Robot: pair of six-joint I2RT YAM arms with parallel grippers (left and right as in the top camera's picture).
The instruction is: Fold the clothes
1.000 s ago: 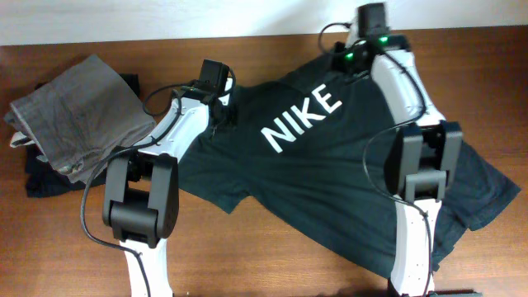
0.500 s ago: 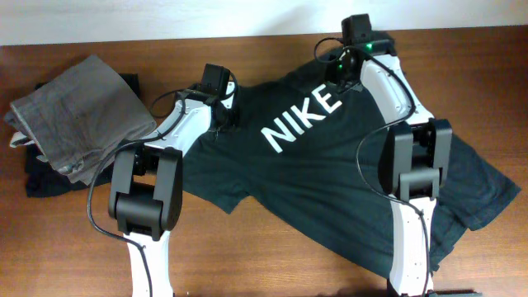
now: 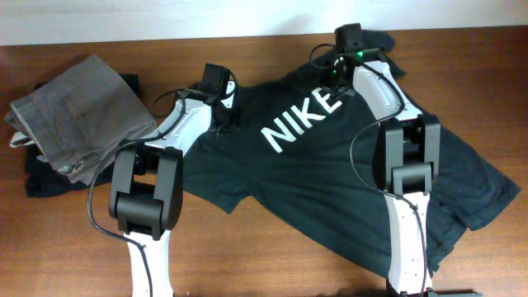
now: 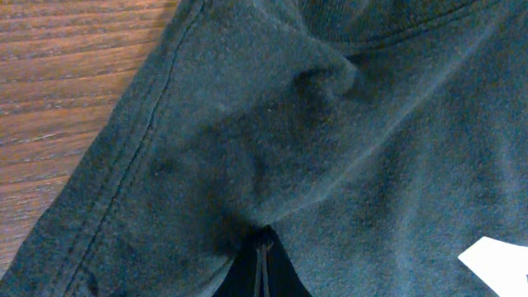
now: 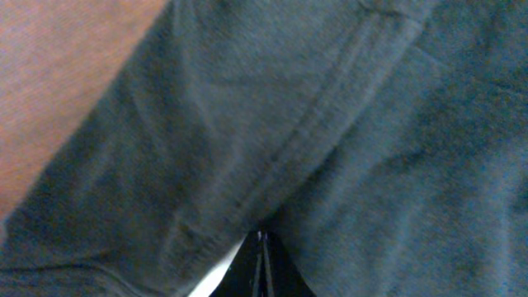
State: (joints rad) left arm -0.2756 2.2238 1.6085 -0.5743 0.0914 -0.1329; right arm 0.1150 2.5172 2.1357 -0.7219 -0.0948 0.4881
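The dark charcoal T-shirt (image 3: pixel 330 177) lies face up and spread diagonally on the wooden table (image 3: pixel 264 264), with the white NIKE lettering (image 3: pixel 301 115) showing. My left gripper (image 3: pixel 223 114) sits at the shirt's upper left shoulder. In the left wrist view (image 4: pixel 264 252) it is shut, pinching a bunched fold of the fabric (image 4: pixel 330 140). My right gripper (image 3: pixel 337 81) sits at the shirt's top edge just above the lettering. In the right wrist view (image 5: pixel 262 246) it is shut on the fabric (image 5: pixel 371 140) beside a seam.
Folded grey trousers (image 3: pixel 78 115) lie at the far left on top of a black folded garment (image 3: pixel 41 177). The shirt's hem and right sleeve (image 3: pixel 487 194) reach toward the right table edge. Bare wood shows beside the cloth in both wrist views (image 4: pixel 66 74) (image 5: pixel 58 74).
My right gripper has moved down and slightly left at the shirt's top edge, dragging fabric toward the lettering. My left gripper shifted slightly right, then stayed put.
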